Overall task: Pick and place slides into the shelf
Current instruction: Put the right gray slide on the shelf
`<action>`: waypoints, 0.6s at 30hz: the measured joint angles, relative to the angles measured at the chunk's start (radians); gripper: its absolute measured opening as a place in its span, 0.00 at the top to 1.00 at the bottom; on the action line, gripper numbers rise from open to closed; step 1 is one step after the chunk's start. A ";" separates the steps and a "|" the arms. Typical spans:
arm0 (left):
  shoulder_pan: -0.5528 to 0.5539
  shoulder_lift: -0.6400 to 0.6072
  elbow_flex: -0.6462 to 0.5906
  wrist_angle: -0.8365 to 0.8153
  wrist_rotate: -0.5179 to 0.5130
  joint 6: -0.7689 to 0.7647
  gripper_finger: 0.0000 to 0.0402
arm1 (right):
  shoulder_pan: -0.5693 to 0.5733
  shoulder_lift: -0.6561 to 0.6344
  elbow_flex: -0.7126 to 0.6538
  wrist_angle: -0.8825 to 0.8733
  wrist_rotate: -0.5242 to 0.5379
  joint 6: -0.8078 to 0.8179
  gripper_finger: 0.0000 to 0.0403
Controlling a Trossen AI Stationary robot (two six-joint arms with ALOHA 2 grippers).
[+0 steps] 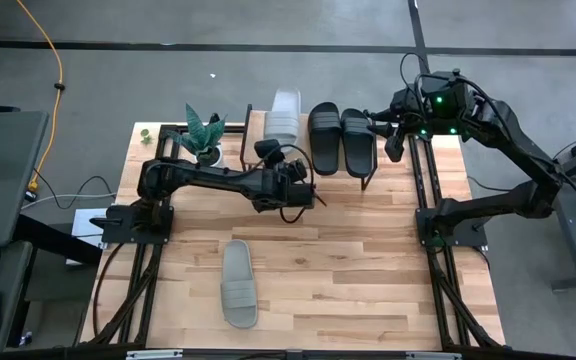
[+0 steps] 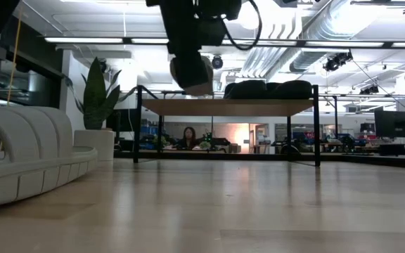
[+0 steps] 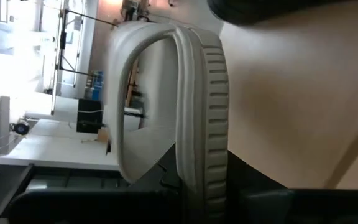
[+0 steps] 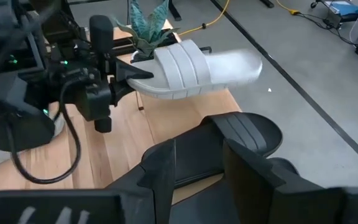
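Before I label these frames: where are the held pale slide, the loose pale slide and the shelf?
held pale slide [image 4: 194, 68]: right wrist view, its strap.
loose pale slide [image 1: 238, 283]: high view, its strap.
shelf [image 2: 227, 107]: low view, its plank's front edge.

The left hand [image 1: 271, 152] is reaching over the bench [image 1: 368, 270] toward the shelf [image 1: 363, 178], which is standing directly ahead of it at the bench's far edge. One slide [image 1: 284, 116] is extending from this hand out over the shelf. Just to the right of that slide, two slides [image 1: 342, 138] are lying side by side on the shelf top, touching each other. The right hand [image 1: 390, 128] is sitting just beside their right edge. A fourth slide [image 1: 238, 284] is lying on the bench well behind the left hand. A plant [image 1: 204, 132] is standing to that hand's left.
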 joint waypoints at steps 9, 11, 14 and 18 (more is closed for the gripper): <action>0.000 0.017 -0.002 -0.007 0.028 -0.013 0.92 | 0.063 0.000 0.000 -0.012 -0.001 0.021 0.69; 0.000 0.017 -0.002 -0.007 0.031 -0.018 0.92 | 0.079 0.000 0.000 -0.015 -0.002 0.023 0.69; 0.000 0.016 -0.002 -0.006 0.044 -0.035 0.92 | 0.105 0.000 0.000 -0.015 -0.002 0.023 0.69; 0.000 0.016 -0.002 0.008 0.069 -0.036 0.92 | 0.133 0.000 0.000 -0.014 -0.002 0.023 0.69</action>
